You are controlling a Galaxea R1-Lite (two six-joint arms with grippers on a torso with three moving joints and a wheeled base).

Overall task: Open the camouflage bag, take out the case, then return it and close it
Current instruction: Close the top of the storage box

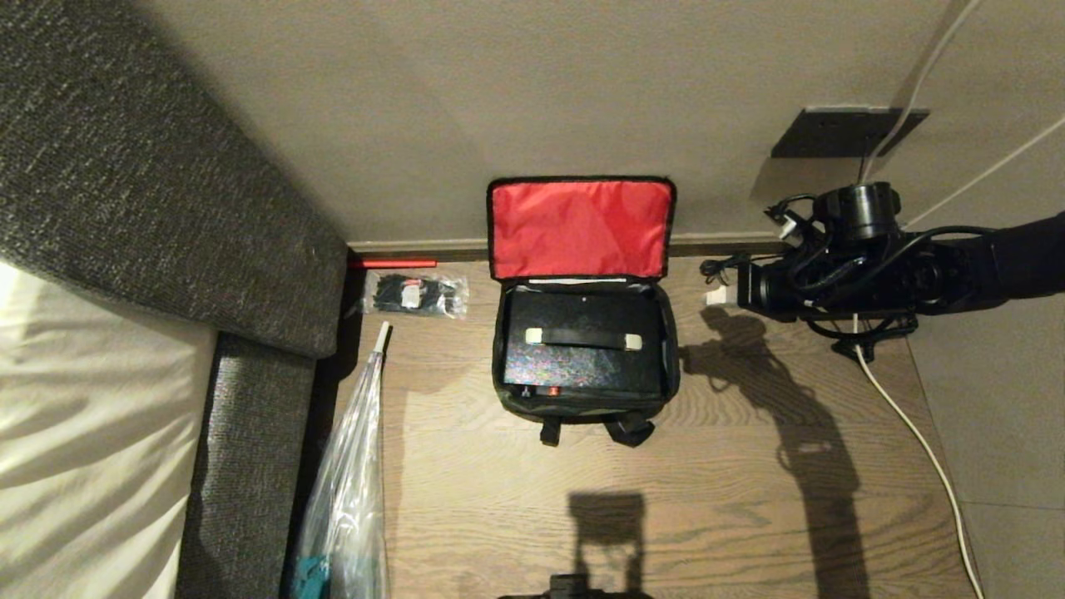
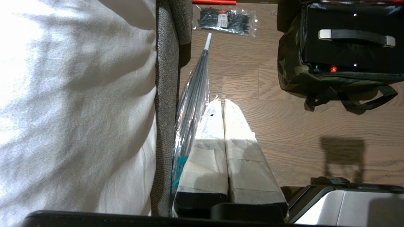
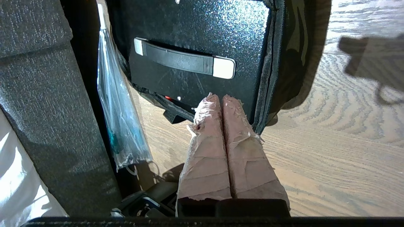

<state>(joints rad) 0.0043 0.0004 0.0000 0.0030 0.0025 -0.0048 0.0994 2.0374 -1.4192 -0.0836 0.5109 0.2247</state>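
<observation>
The boxy soft camouflage bag [image 1: 582, 399] of green-black fabric stands on the wooden plank floor [image 1: 749, 499] against the wall, its red-lined lid [image 1: 580, 229] thrown back upright. Inside it sits the rigid black rectangular case [image 1: 582, 349], its speckled top facing up, a long black handle [image 1: 582, 338] with silver ends lying flat across it and a small red button [image 1: 552, 389] at the near edge.

The right gripper [image 3: 222, 99] hangs to the bag's right, clear of it, its two tape-wrapped fingers [image 3: 205, 126] pressed together and holding nothing. In its wrist view the fingertips point at the case's near corner, the zipper-trimmed bag wall just beside them and bare floor open beyond.

The left gripper [image 2: 223, 102] is out of the head view; its own camera shows its pale taped fingers likewise pressed together, empty, over floor well short of the bag. Just beside it a clear plastic-wrapped umbrella [image 2: 195, 94] leans along the grey woven sofa edge [image 2: 164, 94], and beyond lies a packet of black cable ties [image 2: 225, 20].
</observation>
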